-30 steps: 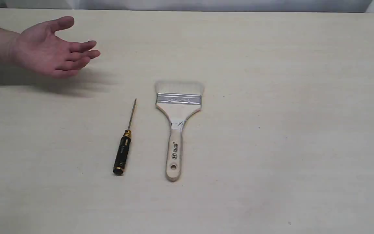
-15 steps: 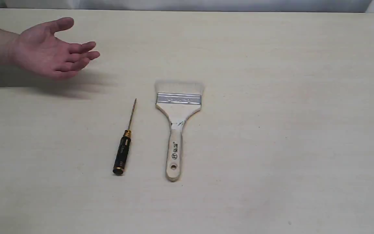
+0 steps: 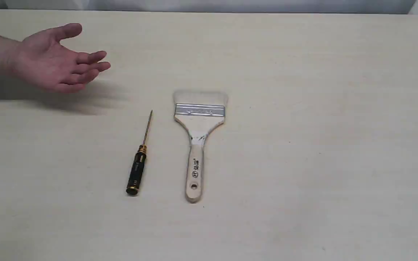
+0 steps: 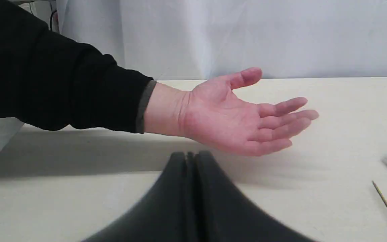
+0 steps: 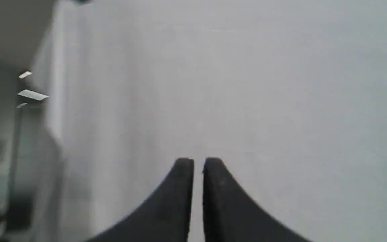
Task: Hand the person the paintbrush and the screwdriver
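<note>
Left gripper [image 4: 191, 154] pressed shut and empty, person's hand [image 3: 54, 59] palm-up just ahead of it, a touch lower than a moment ago, screwdriver [image 3: 138, 166] and paintbrush [image 3: 198, 137] unmoved, side by side on the table [image 3: 321, 108] farther off, right gripper [image 5: 198, 161] all but closed, empty.

The paintbrush [image 3: 198, 137] handle bears a black mark, too small to read.

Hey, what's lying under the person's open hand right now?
Only bare table and the hand's shadow show there. The strip directly behind the hand's lower edge is covered in both views.
</note>
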